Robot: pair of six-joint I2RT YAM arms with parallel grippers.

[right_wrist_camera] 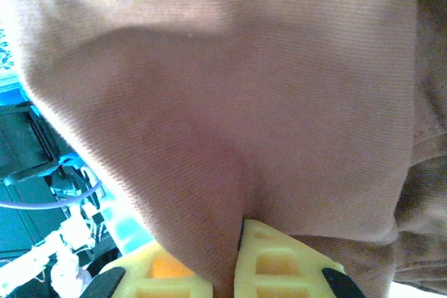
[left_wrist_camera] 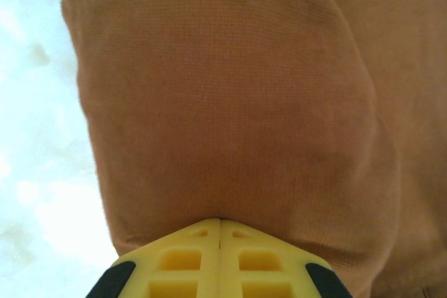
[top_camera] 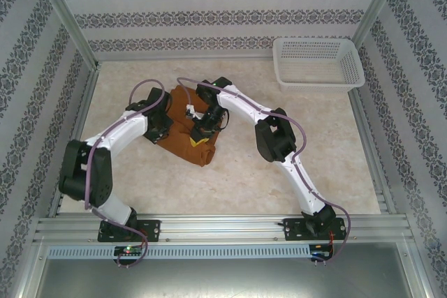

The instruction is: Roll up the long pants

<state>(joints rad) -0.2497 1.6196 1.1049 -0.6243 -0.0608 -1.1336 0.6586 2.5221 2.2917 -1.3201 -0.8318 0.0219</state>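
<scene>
Your long pants (top_camera: pixel 186 149) lie bunched in a rust-brown heap near the middle of the counter (top_camera: pixel 279 179), left of centre, with both arms bent in over them. The white mesh basket (top_camera: pixel 318 83) sits well apart at the far right corner.

Your right gripper (right_wrist_camera: pixel 237 264) is pinched on the cloth. A fold of the pants runs down between its yellow fingers (right_wrist_camera: pixel 279 263) and spreads out above them.

Your left gripper (left_wrist_camera: pixel 220 246) has its yellow fingers (left_wrist_camera: pixel 181 259) pressed flat together with no gap, the tips right against a rounded fold of the pants. You cannot tell from that view whether a layer is caught between them. To the left of the fold, bare pale counter shows.
</scene>
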